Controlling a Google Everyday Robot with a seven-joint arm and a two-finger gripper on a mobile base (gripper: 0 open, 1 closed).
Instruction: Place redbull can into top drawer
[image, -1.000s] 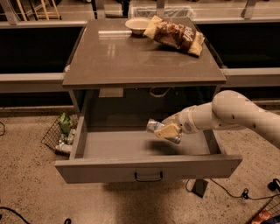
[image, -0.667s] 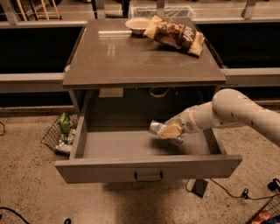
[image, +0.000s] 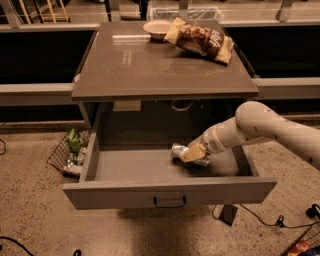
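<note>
The top drawer (image: 170, 192) is pulled fully open below the grey cabinet top, with a small dark handle at the centre of its front panel. The redbull can (image: 179, 150) lies on its side inside the drawer, right of the middle, silver end pointing left. My gripper (image: 194, 154) reaches into the drawer from the right on a white arm and is opening to let go of the can, its tan finger pad across the can's body. The can looks to be at or just above the drawer floor.
On the cabinet top (image: 150, 65) lie a crinkled brown-and-yellow chip bag (image: 200, 39) and a white bowl (image: 157, 28) at the back. A wire basket (image: 70, 152) with green items stands on the floor to the left. Cables (image: 265, 220) run on the floor at right.
The gripper with the can has moved slightly lower and left inside the drawer; it is now opening to let go of the can.
</note>
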